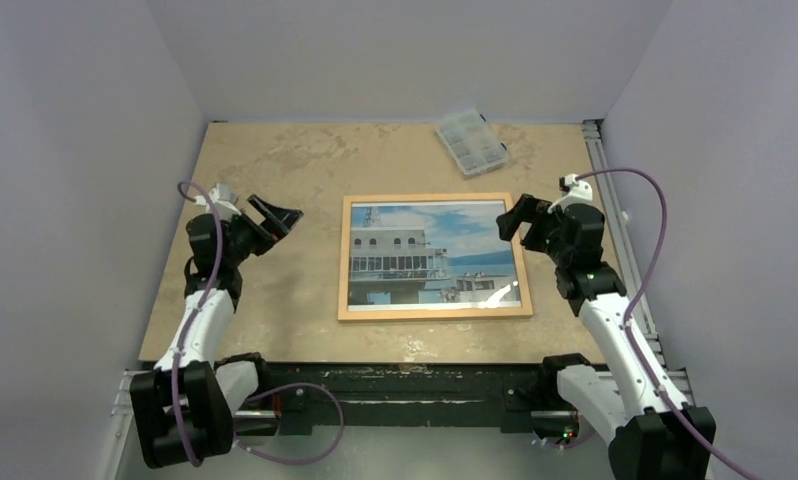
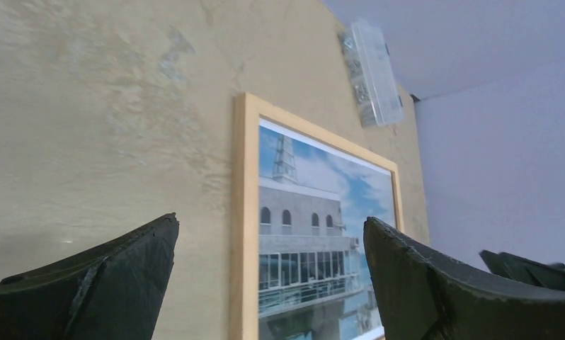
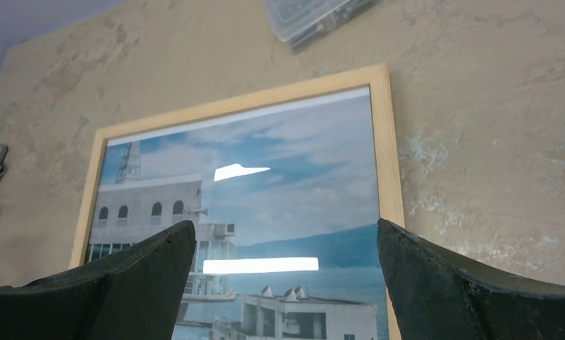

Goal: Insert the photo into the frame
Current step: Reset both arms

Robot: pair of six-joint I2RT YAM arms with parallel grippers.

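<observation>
The light wood frame (image 1: 435, 314) lies flat in the middle of the table. The photo (image 1: 430, 250) of a white building, blue sky and water sits inside it, face up under a glossy pane. My left gripper (image 1: 275, 215) hovers open to the left of the frame, tilted toward it and touching nothing. My right gripper (image 1: 515, 218) hangs open over the frame's right edge. In the left wrist view the frame's left rail (image 2: 244, 212) and the photo (image 2: 315, 212) show past my empty left gripper (image 2: 271, 219). The right wrist view shows the photo (image 3: 294, 156) and the frame's right rail (image 3: 387, 142) beyond my empty right gripper (image 3: 285, 222).
A clear plastic parts box (image 1: 471, 142) lies at the back of the table, past the frame's far right corner, also seen as the box (image 2: 375, 71) and the box (image 3: 311, 18). Grey walls close in three sides. A metal rail (image 1: 615, 230) runs along the table's right edge.
</observation>
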